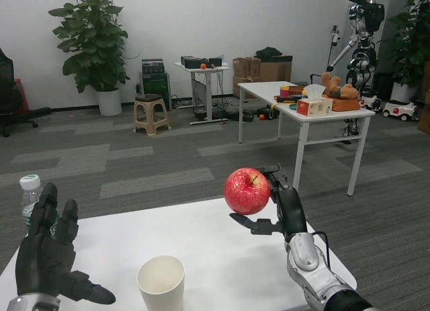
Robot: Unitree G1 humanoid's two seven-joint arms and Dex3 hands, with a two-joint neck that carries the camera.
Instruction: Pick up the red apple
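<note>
- Now the round, glossy red apple (246, 191) sits at centre-right of the frame, lifted clear of the white surface (222, 257) and held by the right black many-fingered hand (279, 207), whose fingers close on its right side and reach under it.
- The left black hand (48, 257) hangs at lower left over the surface's near corner, fingers spread and holding nothing.
- Handling, as a judgement: the apple looks firm and fairly weighty for its size, with a smooth waxy skin that could slip against hard fingers. It will not crush easily, but it would bruise if dropped or squeezed too hard.
- The best hold seems to be around its widest girth, with support beneath and the stem (253, 179) left free; the present grip covers only one side, so I would keep the wrist steady.
- A white paper cup (160, 282) stands upright at lower centre, below and left of the apple and well apart from it; it looks light and easy to knock over.
- A clear plastic water bottle with a white cap (29, 197) shows at the left edge, behind the left hand.
- The surface's far edge runs just below the apple and its right corner lies near the right forearm, so a drop there might roll off onto the grey carpet; above the surface there is open room.
</note>
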